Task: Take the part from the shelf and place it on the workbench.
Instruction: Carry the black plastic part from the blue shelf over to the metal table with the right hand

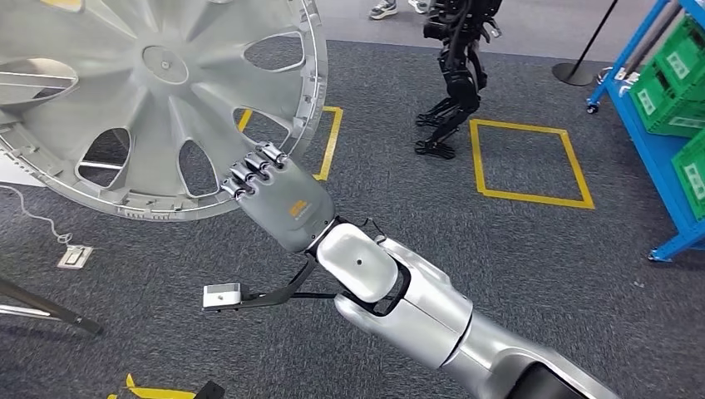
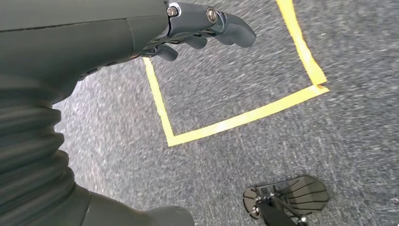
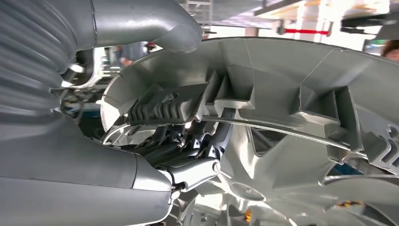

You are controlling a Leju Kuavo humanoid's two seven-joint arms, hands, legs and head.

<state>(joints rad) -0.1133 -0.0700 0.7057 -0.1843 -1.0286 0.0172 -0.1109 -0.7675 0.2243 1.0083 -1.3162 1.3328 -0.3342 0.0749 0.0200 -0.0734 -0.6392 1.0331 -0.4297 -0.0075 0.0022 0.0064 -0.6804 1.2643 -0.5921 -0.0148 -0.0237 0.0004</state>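
Observation:
The part is a large silver wheel cover with spoke-shaped cut-outs, held up in the air at the upper left of the head view. My right hand grips its lower right rim, fingers hooked over the edge. In the right wrist view the ribbed inner side of the wheel cover sits close to the camera, and my right hand's fingers wrap its rim. My left hand hangs over the grey carpet with its fingers loosely apart and nothing in them.
Grey carpet carries yellow taped squares. A black robot stands ahead. A blue shelf with green crates is at the right edge, with a stanchion base near it. A floor socket and a dark stand leg lie at the left.

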